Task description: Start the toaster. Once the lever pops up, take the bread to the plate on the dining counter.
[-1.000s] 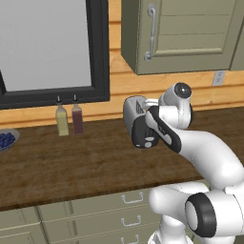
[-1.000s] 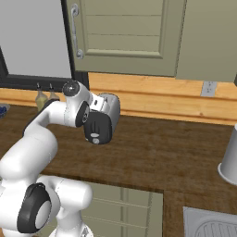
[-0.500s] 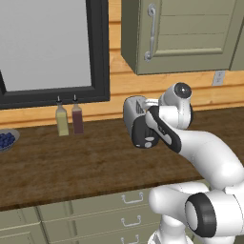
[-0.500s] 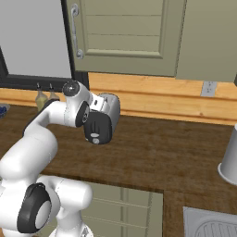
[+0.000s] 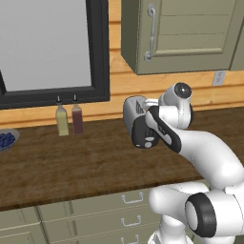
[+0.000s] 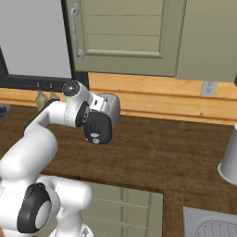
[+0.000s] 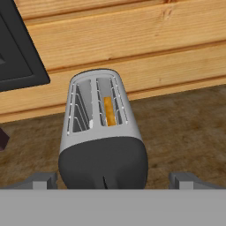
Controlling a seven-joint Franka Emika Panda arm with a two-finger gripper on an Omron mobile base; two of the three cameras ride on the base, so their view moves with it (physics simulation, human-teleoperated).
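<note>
- Our gripper [image 7: 113, 183] stood wide open — empty, just before the toaster [image 7: 102, 139].
- We judged it best to press the lever [image 7: 104, 182] straight down.

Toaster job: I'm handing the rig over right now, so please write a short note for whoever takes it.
Gripper: open, empty, just in front of the toaster's black end face, one fingertip on each side.
Toaster: on the brown worktop by the wooden wall. Bread: sitting down in the right slot.
Lever: not clearly made out on the end face, so check whether it has been pressed.
Done: arm brought up to the toaster.
Left: press the lever, wait for the pop, lift the bread out, carry it to the plate on the dining counter.
</note>
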